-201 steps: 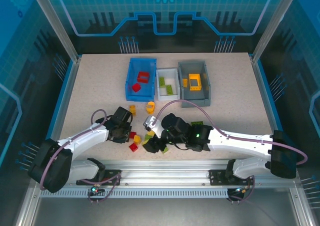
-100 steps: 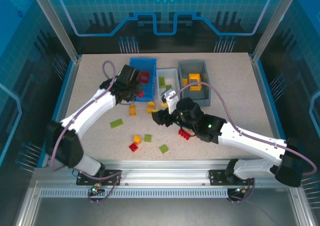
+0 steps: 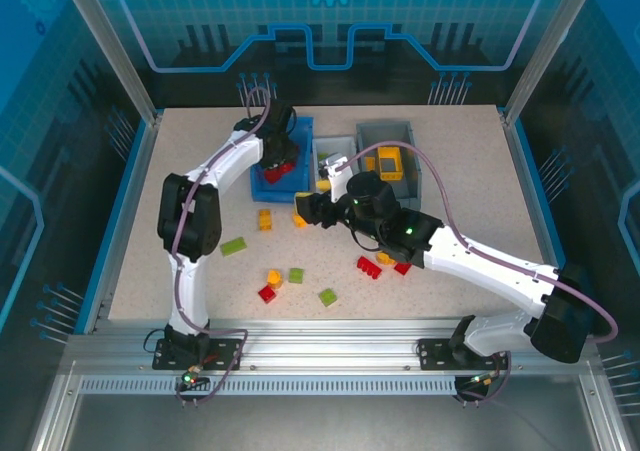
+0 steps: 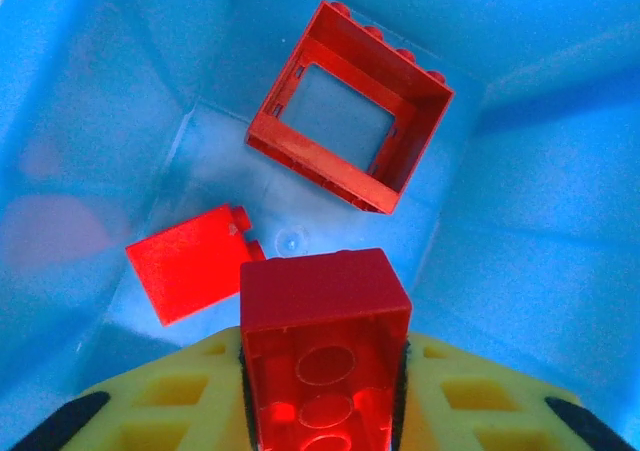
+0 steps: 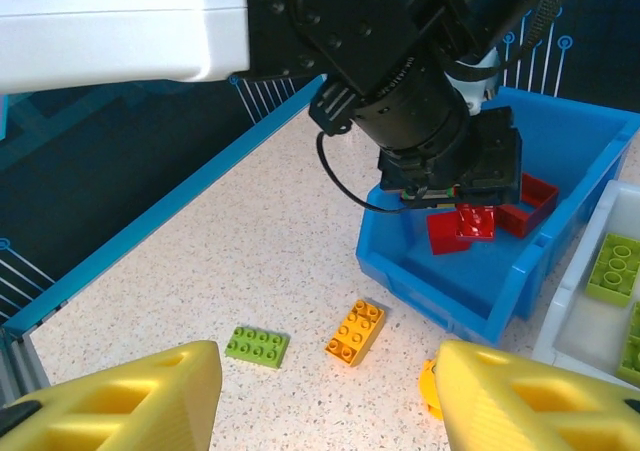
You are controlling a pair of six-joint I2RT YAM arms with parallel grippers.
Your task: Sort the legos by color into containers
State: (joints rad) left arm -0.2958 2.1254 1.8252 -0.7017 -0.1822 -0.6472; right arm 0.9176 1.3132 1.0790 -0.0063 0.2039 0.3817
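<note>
In the top view, the left gripper is seen over the blue bin, with the white bin and grey bin at its 3 o'clock. The right gripper is seen at the blue bin's 5 o'clock. Loose legos are scattered at 6 o'clock on the table.

In the left wrist view, a red brick is pinched between the left jaws. A red frame is seen at 12 o'clock of it and a flat red piece at 9 o'clock, both on the bin floor.

In the right wrist view, the right jaws are spread, with nothing held. An orange brick and a green brick are seen beyond them on the table.

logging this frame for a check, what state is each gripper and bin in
left gripper, shut on a red brick over the blue bin
right gripper, open, nothing held
blue bin, holds a red frame and a second red brick
white bin, holds green bricks
grey bin, holds a yellow-orange brick
</note>
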